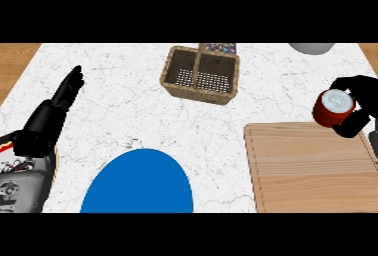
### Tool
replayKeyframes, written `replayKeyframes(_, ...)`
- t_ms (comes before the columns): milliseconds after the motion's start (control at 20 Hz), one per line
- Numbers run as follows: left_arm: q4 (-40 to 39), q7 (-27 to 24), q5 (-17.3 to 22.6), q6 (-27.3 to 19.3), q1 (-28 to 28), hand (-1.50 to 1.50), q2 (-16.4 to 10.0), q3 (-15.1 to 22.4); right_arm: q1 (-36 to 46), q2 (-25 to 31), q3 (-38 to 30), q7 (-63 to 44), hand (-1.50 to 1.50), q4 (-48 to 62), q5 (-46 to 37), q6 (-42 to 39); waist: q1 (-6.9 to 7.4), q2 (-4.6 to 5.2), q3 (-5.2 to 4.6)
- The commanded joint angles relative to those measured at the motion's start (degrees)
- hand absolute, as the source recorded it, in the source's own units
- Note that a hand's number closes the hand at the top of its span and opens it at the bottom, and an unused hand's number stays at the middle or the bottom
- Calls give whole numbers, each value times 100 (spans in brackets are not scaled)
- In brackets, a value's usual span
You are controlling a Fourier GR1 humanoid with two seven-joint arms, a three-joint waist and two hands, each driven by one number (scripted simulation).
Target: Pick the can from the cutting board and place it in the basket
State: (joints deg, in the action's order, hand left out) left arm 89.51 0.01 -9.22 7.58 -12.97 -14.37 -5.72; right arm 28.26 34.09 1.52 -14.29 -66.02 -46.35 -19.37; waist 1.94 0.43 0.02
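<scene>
Right hand (362,102) is wrapping the can (334,107), fingers curled round its sidewall. Can is sitting over the board's (310,170) far right edge, looks lifted, white top tilting toward camera. Judging it rigid, light, smooth-walled, so probably slippery; a mid-height grip across the sidewall is looking right. Basket (199,95) is well apart to the left, handle crossing its opening. Left hand (66,90) is resting at the left, fingers straight.
</scene>
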Motion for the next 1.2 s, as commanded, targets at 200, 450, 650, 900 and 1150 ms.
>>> replayKeyframes(200, -71, 131, 46, 30, -219, 0, -93, -137, 1215, -13, -791, 541, 150, 503, 170, 1124, -79, -19, 6)
replayKeyframes(450, -48, 88, -45, -50, -85, 0, -47, -100, 2201, -207, -1635, 726, 150, 25, 1442, 725, -116, -68, 1)
replayKeyframes(650, -154, -31, 12, -1, -37, 0, -52, -150, 2934, -310, -1818, 372, 150, -237, 1932, 403, -151, -66, -7)
replayKeyframes(900, -92, -253, -183, -153, 304, 0, 202, 76, 3986, -368, -1638, -180, 150, -169, 2198, -140, -132, -64, -9)
replayKeyframes(1150, -19, 114, -59, 60, -41, 0, -24, -34, 5501, -616, -1569, -1012, 150, 754, 2355, -346, -42, -39, -12)
